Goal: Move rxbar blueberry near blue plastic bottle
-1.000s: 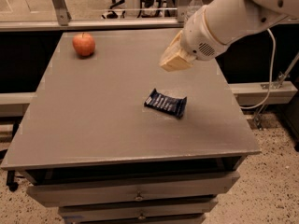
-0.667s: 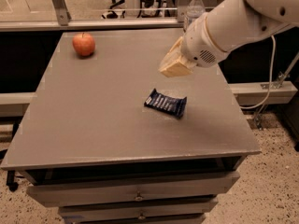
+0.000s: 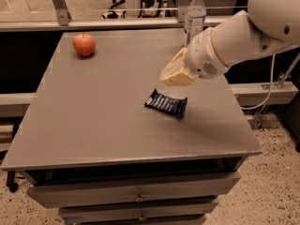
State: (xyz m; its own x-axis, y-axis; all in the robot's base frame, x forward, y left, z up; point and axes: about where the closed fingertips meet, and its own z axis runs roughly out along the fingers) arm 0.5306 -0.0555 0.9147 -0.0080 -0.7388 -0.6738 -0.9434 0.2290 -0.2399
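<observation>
The rxbar blueberry (image 3: 166, 103), a flat dark navy bar with white lettering, lies on the grey table (image 3: 93, 111) right of its middle. The blue plastic bottle (image 3: 195, 16), clear with a white cap, stands upright at the table's far right edge, its lower part hidden behind my arm. My gripper (image 3: 174, 74), with tan fingers, hangs above the table just beyond and slightly right of the bar, between the bar and the bottle. It holds nothing.
A red apple (image 3: 84, 44) sits at the table's far left. The table has drawers (image 3: 136, 196) under its front edge. My white arm (image 3: 243, 32) reaches in from the right. A rail and chairs stand behind the table.
My gripper has moved down and toward the front, closer to the bar. The bar, bottle and apple have not moved.
</observation>
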